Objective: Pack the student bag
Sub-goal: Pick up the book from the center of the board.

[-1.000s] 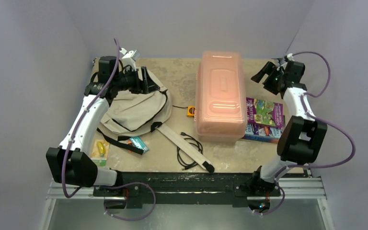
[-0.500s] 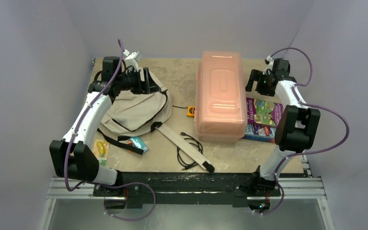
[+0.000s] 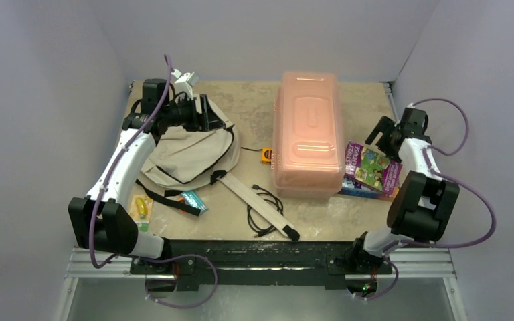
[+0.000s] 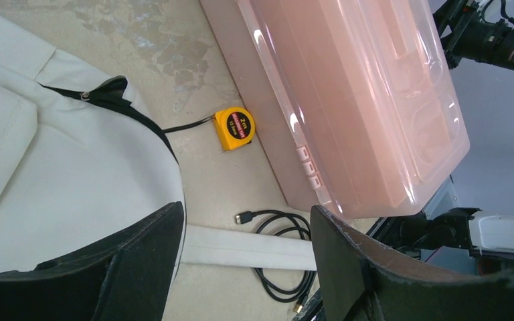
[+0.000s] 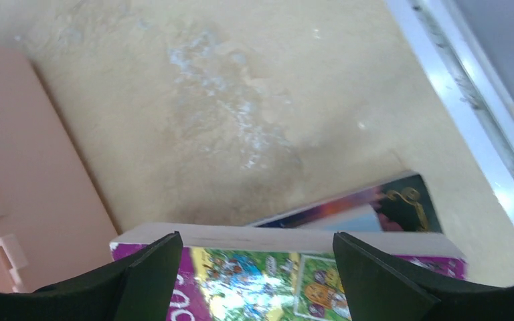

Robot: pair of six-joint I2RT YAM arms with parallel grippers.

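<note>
The student bag (image 3: 184, 157) lies flat at the left, cream fabric with black trim; its zipper edge shows in the left wrist view (image 4: 60, 174). My left gripper (image 3: 204, 114) hovers over the bag's far end, open (image 4: 246, 214), with nothing between its fingers. My right gripper (image 3: 378, 130) is down at the far edge of a purple picture book (image 3: 373, 167). It is open (image 5: 254, 237), its fingers spread over the cover (image 5: 261, 281). That book lies askew on a second book (image 5: 375, 207).
A translucent pink plastic box (image 3: 308, 134) stands mid-table between the arms. A yellow tape measure (image 3: 266, 155) sits beside it. A black cable (image 3: 264, 210) lies under the bag's beige strap (image 3: 254, 204). A teal packet (image 3: 194, 200) and a yellow packet (image 3: 140, 208) lie near left.
My right arm swung from the back right corner down onto the purple book, which has turned askew. The left arm and the bag have hardly moved.
</note>
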